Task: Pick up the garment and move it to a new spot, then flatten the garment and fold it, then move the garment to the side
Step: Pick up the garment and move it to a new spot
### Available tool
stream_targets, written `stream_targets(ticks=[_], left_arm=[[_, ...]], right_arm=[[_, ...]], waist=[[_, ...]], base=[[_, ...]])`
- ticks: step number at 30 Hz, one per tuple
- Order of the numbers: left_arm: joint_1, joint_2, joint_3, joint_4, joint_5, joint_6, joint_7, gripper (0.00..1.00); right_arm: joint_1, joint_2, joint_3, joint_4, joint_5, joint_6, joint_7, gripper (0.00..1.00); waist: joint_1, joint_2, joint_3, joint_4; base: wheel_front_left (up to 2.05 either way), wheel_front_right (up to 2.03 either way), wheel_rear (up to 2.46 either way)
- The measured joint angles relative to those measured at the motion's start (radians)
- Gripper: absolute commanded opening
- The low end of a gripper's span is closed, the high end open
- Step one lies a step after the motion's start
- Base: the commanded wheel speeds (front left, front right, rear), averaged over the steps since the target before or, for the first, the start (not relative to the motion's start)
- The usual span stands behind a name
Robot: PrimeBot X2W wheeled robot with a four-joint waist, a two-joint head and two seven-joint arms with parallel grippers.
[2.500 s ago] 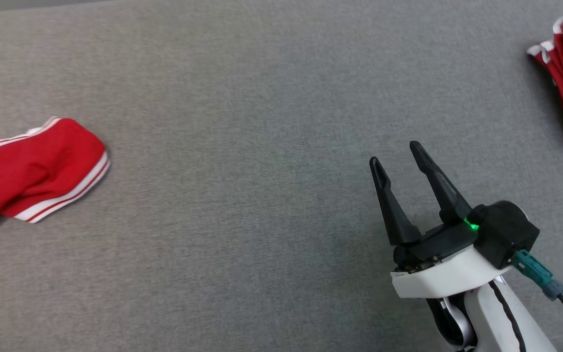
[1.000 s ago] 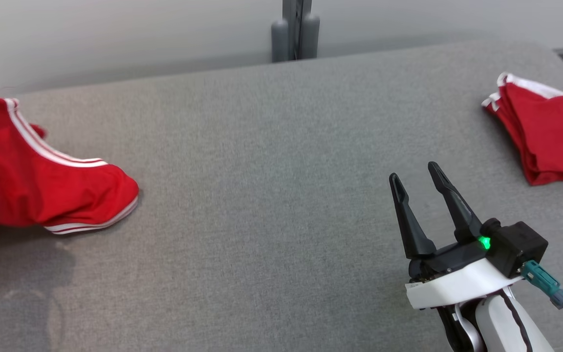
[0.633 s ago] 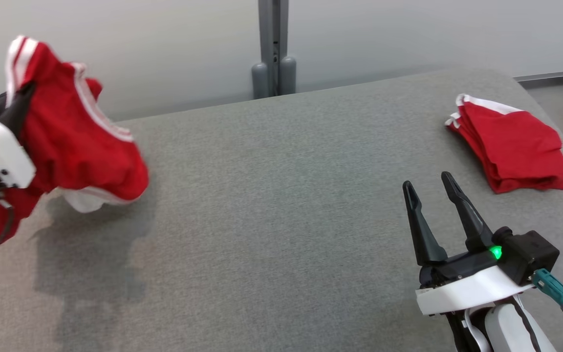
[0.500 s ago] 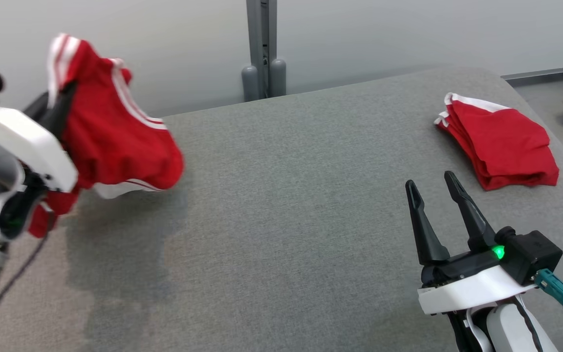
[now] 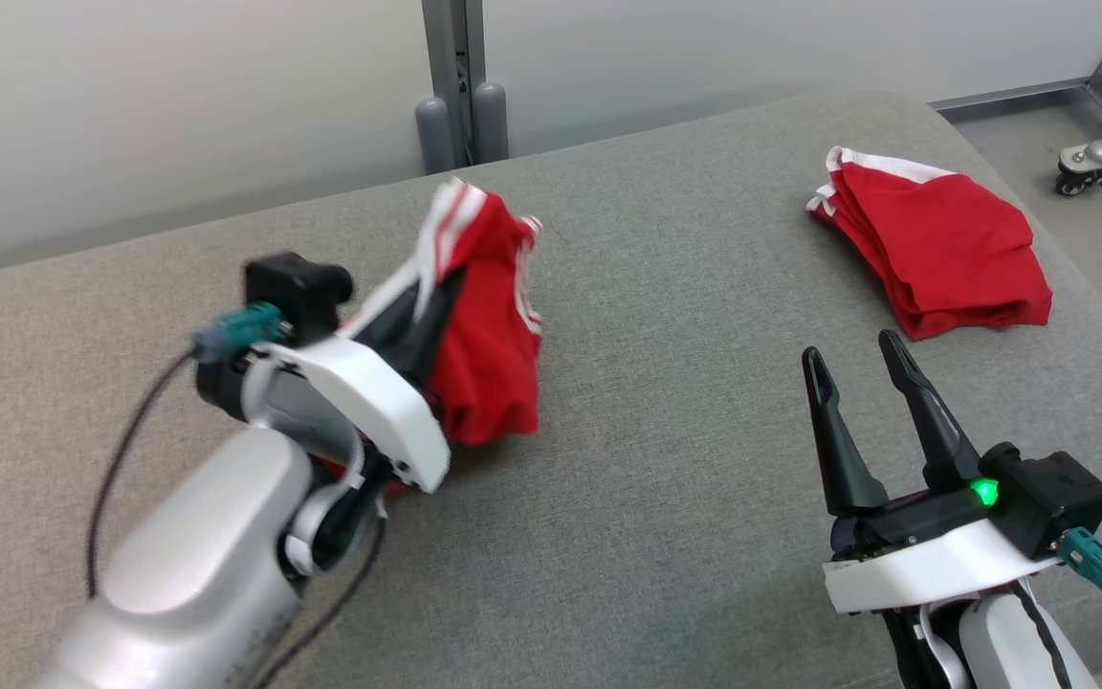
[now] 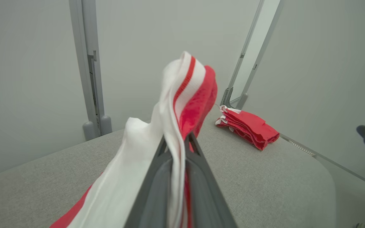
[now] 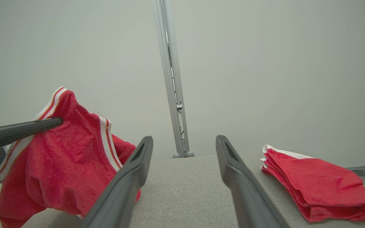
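- Pinching the white-striped hem of the red cloth garment, the left gripper is pressing its two long dark fingers nearly together on the fabric.
- The garment is hanging bunched from those fingers over the middle-left part of the grey fabric-covered surface; whether its lower end is touching the surface cannot be told.
- The right gripper is hovering with its fingers spread wide and empty, well apart from the garment.
- A folded stack of red cloth with white trim is lying near the surface's far right corner.
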Motion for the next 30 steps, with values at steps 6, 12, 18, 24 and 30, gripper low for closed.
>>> stream_targets(ticks=[6, 12, 18, 24, 30], left_arm=[[0.026, -0.088, -0.096, 0.099, 0.032, -0.042, -0.015, 0.0], [0.035, -0.158, -0.152, 0.209, 0.039, -0.093, -0.025, 1.0], [0.021, -0.177, -0.155, 0.257, 0.039, -0.118, -0.059, 1.0], [-0.001, -0.15, -0.119, 0.24, 0.043, -0.11, -0.113, 1.0], [0.011, -0.061, -0.045, 0.18, 0.042, -0.073, -0.181, 1.0]], right_arm=[[0.0, 0.0, 0.004, 0.002, -0.006, 0.0, 0.0, 1.0], [-0.002, 0.001, 0.015, 0.013, -0.007, 0.0, 0.0, 1.0], [-0.003, 0.001, 0.013, 0.025, -0.013, 0.0, 0.0, 1.0], [-0.002, 0.0, 0.008, 0.032, -0.019, 0.0, 0.0, 1.0], [0.013, 0.0, -0.001, 0.04, -0.027, 0.0, 0.0, 1.0]], waist=[[0.0, 0.0, 0.014, 0.004], [0.0, 0.0, 0.013, 0.023], [0.0, 0.0, 0.003, 0.053], [0.0, 0.0, -0.017, 0.088], [0.0, 0.0, -0.042, 0.128]], base=[[0.0, 0.0, 0.0], [0.0, 0.0, 0.0], [0.0, 0.0, 0.0], [0.0, 0.0, 0.0], [0.0, 0.0, 0.0]])
